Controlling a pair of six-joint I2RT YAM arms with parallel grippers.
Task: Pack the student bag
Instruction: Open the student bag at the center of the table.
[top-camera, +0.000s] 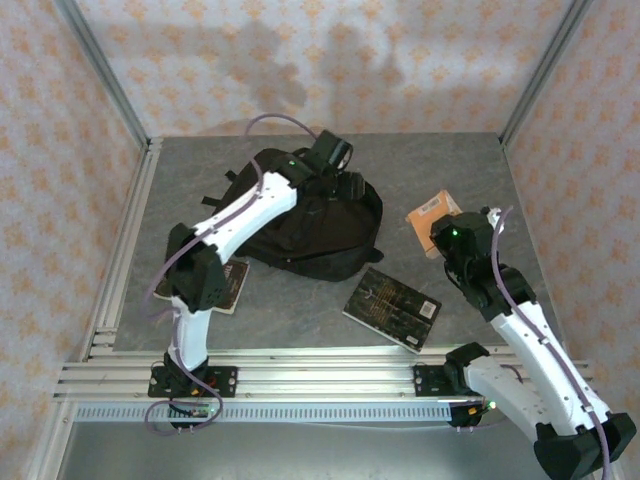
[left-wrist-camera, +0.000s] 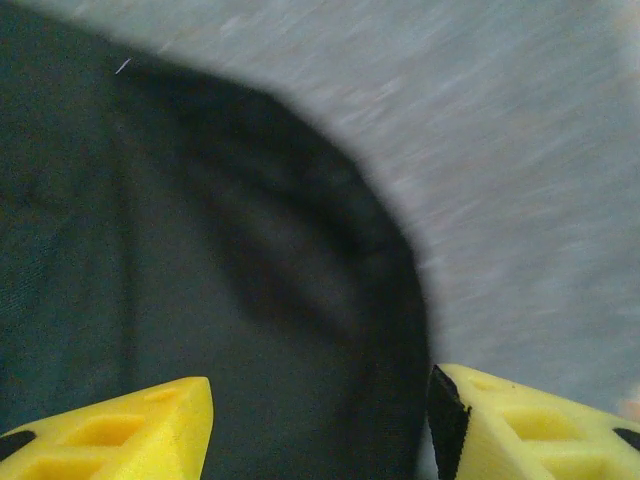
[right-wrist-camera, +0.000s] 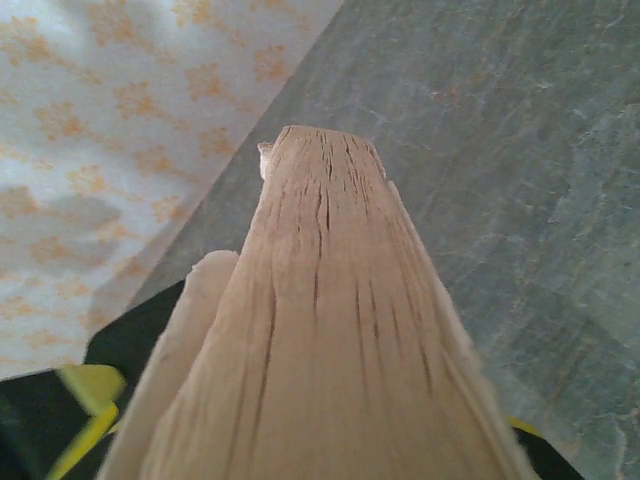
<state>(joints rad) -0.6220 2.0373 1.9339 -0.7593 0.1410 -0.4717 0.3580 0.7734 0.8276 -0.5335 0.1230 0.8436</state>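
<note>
— Grey stone-look counter (top-camera: 290, 315), papered walls (top-camera: 300, 60) with an orange pattern on three sides. Where is the student bag (top-camera: 320, 235)?
— Lying on the counter, toward the far side and left of the middle, black and rumpled. The left arm reaches across it.
— And the left fingers (left-wrist-camera: 130, 430)?
— Yellow, spread well apart with nothing between them. They hang over the bag's rounded edge, where black fabric meets bare counter.
— What lies around the bag?
— A dark book (top-camera: 392, 308) lies flat just off its near right corner. A second book (top-camera: 228, 285) lies at its near left, partly under the left arm.
— The right side?
— The right fingers (right-wrist-camera: 85, 395) are clamped on a tan book (top-camera: 432, 212), well right of the bag. Its cracked spine runs up the middle of the right wrist view. Whether it is clear of the counter I cannot tell.
</note>
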